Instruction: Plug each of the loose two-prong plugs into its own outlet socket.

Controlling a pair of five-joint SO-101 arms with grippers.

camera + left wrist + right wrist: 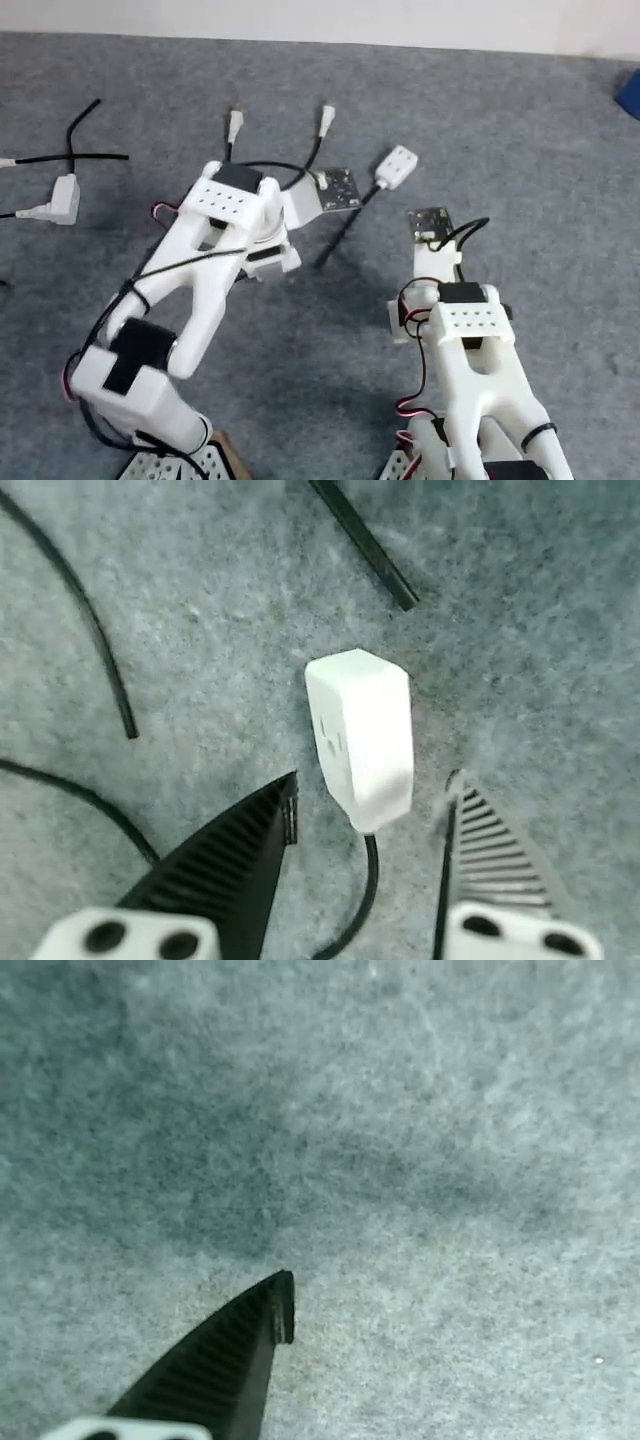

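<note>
With left gripper (372,780) part open astride the socket (358,730) on the bench (520,680), drop lower, centre on the socket, then pinch its long sides, clear of the cord (370,880) behind.

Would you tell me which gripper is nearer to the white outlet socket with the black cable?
Left. The left gripper has the outlet socket between its open jaws; the right gripper sits off to its side, over bare carpet.

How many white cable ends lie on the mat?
At least 6: two small plugs at the back, a socket block at the open left gripper, another block in the middle, a block and a small plug at the left edge. More may be hidden.
</note>
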